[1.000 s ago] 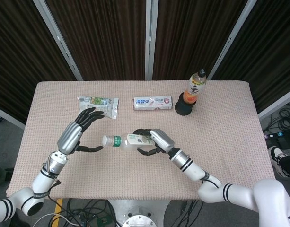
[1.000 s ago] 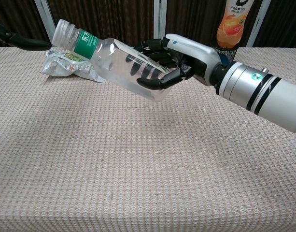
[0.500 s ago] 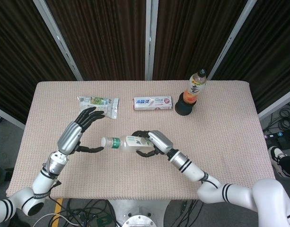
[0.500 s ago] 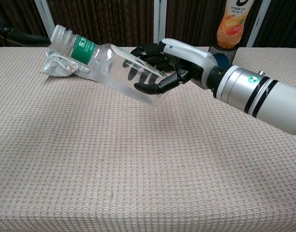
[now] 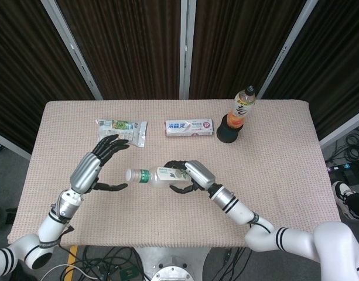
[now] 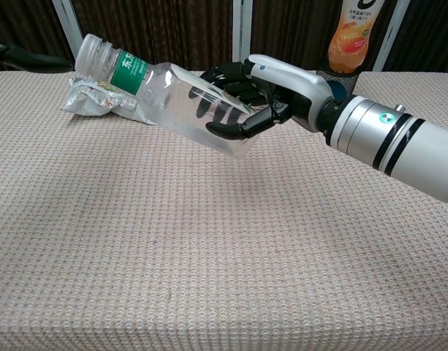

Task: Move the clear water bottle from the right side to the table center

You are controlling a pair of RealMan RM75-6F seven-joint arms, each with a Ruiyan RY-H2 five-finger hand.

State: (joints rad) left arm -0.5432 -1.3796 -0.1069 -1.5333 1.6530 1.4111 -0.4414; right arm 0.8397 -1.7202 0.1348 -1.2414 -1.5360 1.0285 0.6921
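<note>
Right hand [image 6: 264, 95] has its fingers wrapped around the lower body of the clear water bottle [image 6: 172, 99], and I'm carrying it tilted nearly flat, cap pointing left, lifted off the table [image 5: 273, 170] over its middle. Left hand [image 5: 100, 161] hangs empty with fingers spread, just left of the cap and apart from it. I judge the transport step nearly finished: the bottle is already about at the center, only not set down. Next I need to lower it and, I think, roll the wrist to bring the base downward so it can stand, then loosen the fingers gently. The snack packet [image 5: 122, 127], toothpaste box [image 5: 189, 127] and orange drink bottle [image 5: 240, 111] sit along the far edge, well apart from the drop spot
</note>
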